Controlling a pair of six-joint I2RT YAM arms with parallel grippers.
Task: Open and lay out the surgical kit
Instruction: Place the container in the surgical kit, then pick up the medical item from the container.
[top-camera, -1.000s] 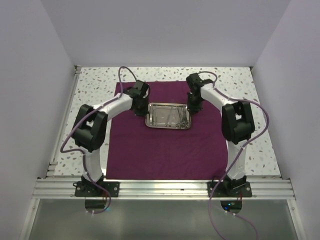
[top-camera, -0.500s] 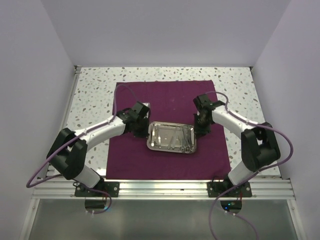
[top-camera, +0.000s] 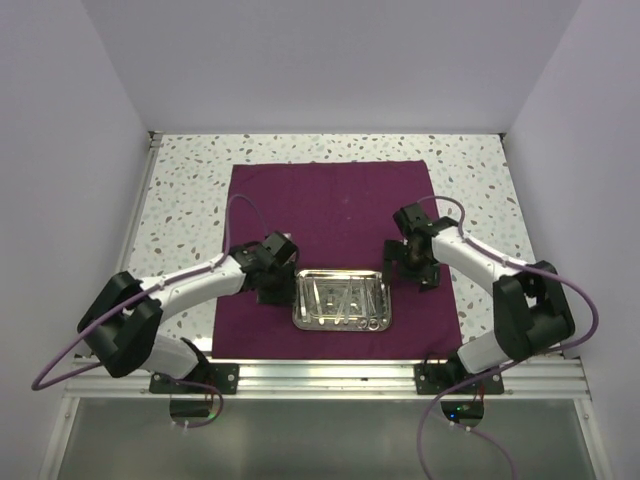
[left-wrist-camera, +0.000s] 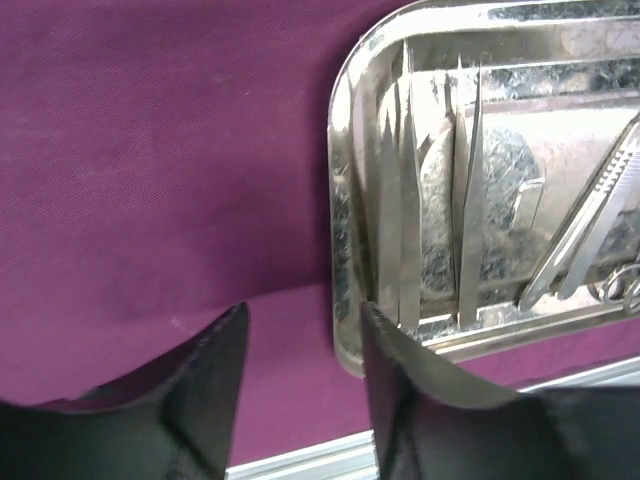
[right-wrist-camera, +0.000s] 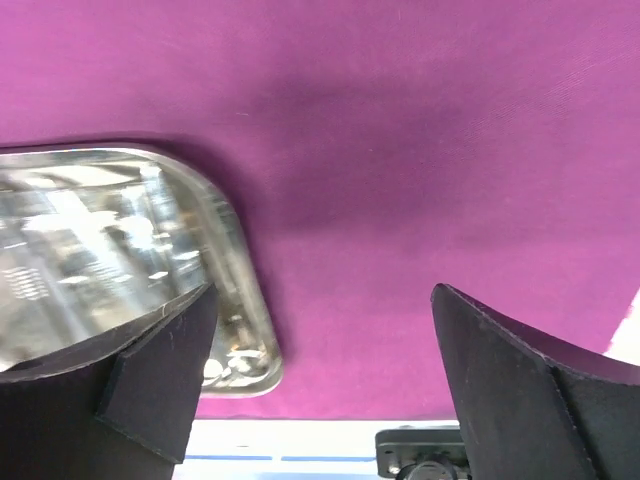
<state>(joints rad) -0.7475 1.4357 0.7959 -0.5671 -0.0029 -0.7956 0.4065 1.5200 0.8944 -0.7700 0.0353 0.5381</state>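
Left tool (left-wrist-camera: 300, 322) and right tool (right-wrist-camera: 322, 292) stand open, flanking the steel tray (top-camera: 340, 271).

1. The cloth wrap (top-camera: 340, 200) is seen as matt purple woven fabric, faintly creased.
2. The steel tray (left-wrist-camera: 345, 200) is shown as mirror-bright metal, finely scuffed.
3. The tweezers (left-wrist-camera: 405, 240) are seen in smooth, shiny metal.
4. The table (top-camera: 190, 180) is finished in speckled, stone-like white.
5. The fingers (right-wrist-camera: 520, 390) of the right gripper (right-wrist-camera: 322, 290) are seen in matt black.
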